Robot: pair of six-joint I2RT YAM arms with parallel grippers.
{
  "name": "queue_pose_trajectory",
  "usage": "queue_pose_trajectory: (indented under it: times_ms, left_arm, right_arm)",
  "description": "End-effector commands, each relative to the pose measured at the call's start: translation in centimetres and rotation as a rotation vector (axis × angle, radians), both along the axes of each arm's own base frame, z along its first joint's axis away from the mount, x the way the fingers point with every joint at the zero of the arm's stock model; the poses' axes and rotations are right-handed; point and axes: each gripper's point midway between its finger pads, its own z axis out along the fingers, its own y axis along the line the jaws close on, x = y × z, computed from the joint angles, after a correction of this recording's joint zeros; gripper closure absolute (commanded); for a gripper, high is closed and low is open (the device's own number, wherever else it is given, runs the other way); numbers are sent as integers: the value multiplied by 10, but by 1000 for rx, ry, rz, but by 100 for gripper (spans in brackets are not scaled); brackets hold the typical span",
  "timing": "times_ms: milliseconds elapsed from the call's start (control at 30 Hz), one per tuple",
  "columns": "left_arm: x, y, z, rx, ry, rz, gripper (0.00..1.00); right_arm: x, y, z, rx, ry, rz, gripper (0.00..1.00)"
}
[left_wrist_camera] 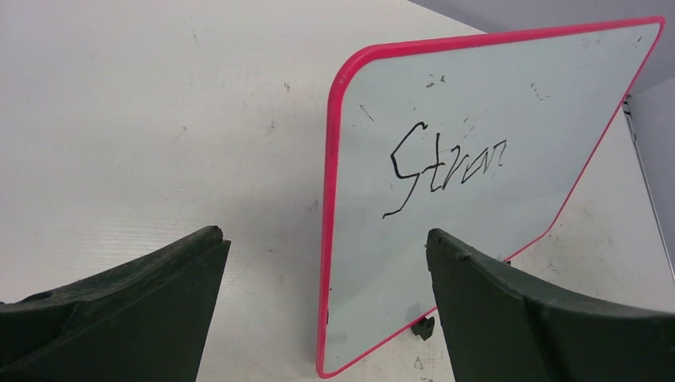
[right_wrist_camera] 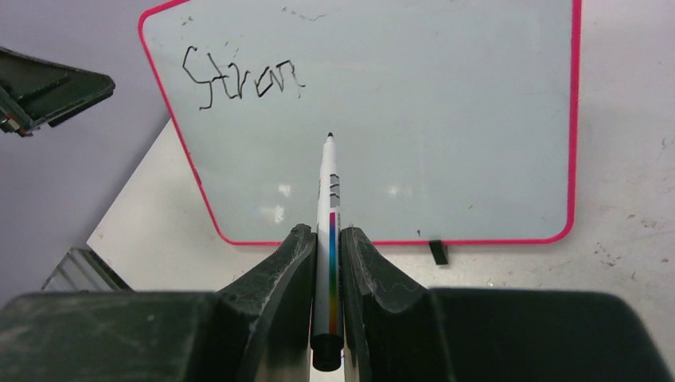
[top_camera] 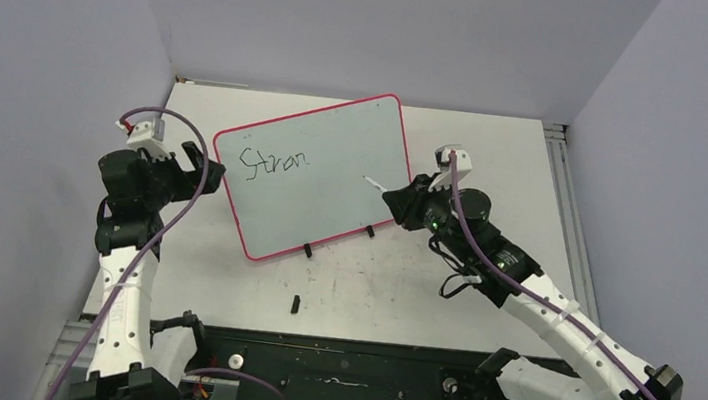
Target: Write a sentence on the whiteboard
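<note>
We found the right gripper pinching the marker toward the far-edge whiteboard to extend the sentence; the left gripper gaped empty.

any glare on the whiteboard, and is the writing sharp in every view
Right wrist: a few small pale reflections on the whiteboard beside the marker, writing sharp. Left wrist: no glare spots, strokes crisp. Top external: board evenly lit, writing small but readable.
</note>
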Motion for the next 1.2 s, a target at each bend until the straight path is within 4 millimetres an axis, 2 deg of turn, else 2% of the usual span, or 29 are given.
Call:
queue_pose_trajectory:
  times_ms: [0, 133, 233, 367, 500, 700, 900, 1167]
  left_arm:
    - [16, 2, 25, -51, -127, -47, 5]
    - [26, 19, 19, -47, -128, -27, 6]
    - [32, 23, 22, -84, -146, -53, 7]
    - [43, 25, 30, -96, -195, -96, 8]
    - [51, 31, 11, -100, -148, -85, 11]
    - [51, 39, 5, -101, -118, -57, 14]
    - [54, 41, 0, -137, -103, -58, 20]
    - [61, 19, -2, -281, -129, -178, 23]
  right_arm:
    - [11, 11, 24, 59, -75, 119, 95]
    - [29, 4, 27, 91, -95, 149, 95]
    - [44, 1, 25, 99, -77, 165, 95]
    - [64, 8, 22, 50, -88, 183, 95]
    - [81, 15, 17, 19, -81, 173, 95]
    - [89, 27, -4, 44, -79, 173, 95]
    - [96, 43, -9, 65, -94, 188, 95]
    - [104, 61, -13, 84, -111, 205, 95]
